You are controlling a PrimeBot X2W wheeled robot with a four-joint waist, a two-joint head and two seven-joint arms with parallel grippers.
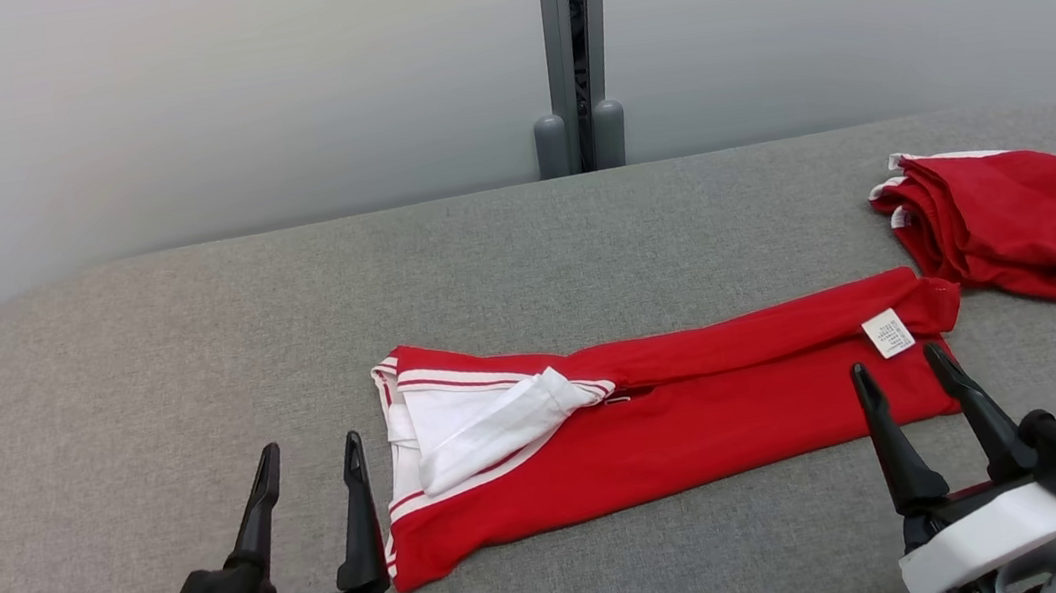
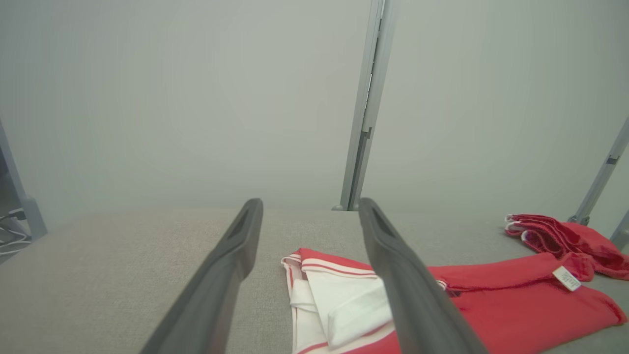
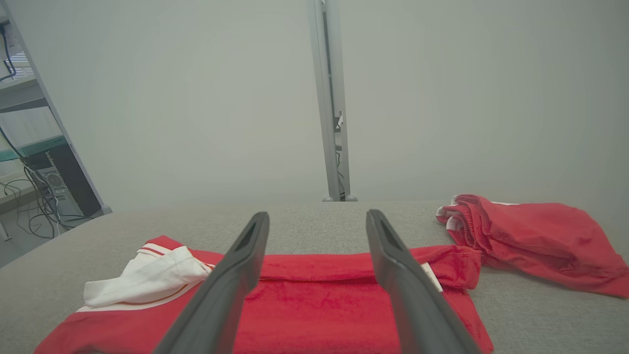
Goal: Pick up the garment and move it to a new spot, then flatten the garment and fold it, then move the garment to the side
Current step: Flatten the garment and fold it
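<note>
A red garment with white trim and a white sleeve lies folded into a long band across the middle of the grey table; a white label shows near its right end. It also appears in the left wrist view and right wrist view. My left gripper stands open just left of the garment's white-trimmed end, holding nothing. My right gripper is open over the garment's right end, near the label, nothing between its fingers.
A second red garment lies bunched at the table's far right, close to the band's right end. A grey post rises against the pale wall behind the table. Bare grey surface spreads to the left and front.
</note>
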